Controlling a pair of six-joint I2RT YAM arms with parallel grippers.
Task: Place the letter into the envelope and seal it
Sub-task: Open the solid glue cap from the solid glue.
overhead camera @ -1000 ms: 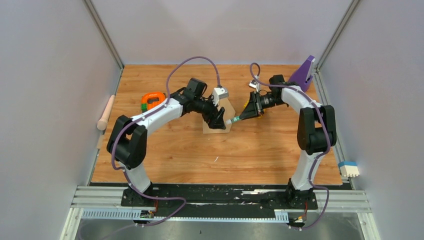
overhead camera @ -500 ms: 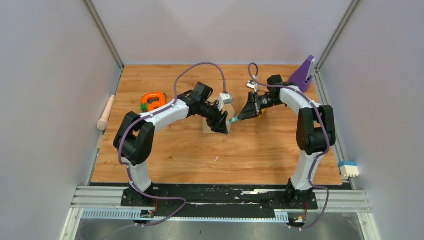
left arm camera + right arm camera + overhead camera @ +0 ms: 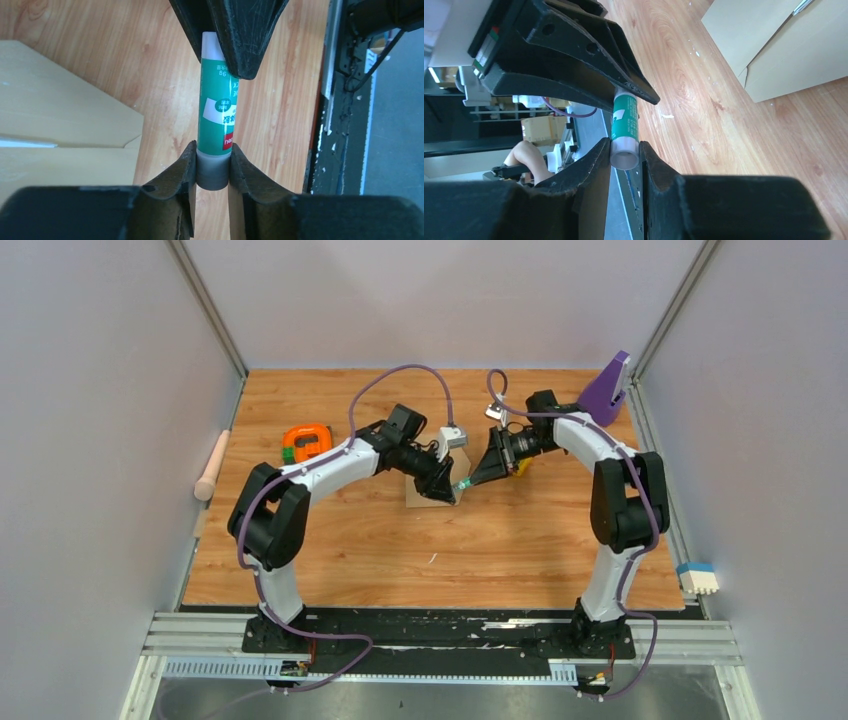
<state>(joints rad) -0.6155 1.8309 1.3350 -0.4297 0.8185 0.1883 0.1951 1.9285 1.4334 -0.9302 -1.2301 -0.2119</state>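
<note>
The left gripper (image 3: pixel 214 156) is pinching the grey cap (image 3: pixel 214 176) of the glue stick (image 3: pixel 218 107), and the right gripper (image 3: pixel 625 149) is clamping its other end. Both are working just beside the envelope (image 3: pixel 60 117), where the letter (image 3: pixel 27 143) is seemingly peeking out. Pulling straight apart, gently, is looking wisest.

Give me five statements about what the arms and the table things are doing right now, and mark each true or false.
1. The left gripper and the right gripper hold the same glue stick. True.
2. The glue stick lies flat on the table. False: it is held above the wood, between the two grippers.
3. The left fingers clasp the stick's grey cap. True.
4. The right gripper holds the envelope. False: the envelope lies on the table beside the left gripper.
5. The orange object sits by the right arm. False: it is on the left side, beyond the left arm.
</note>
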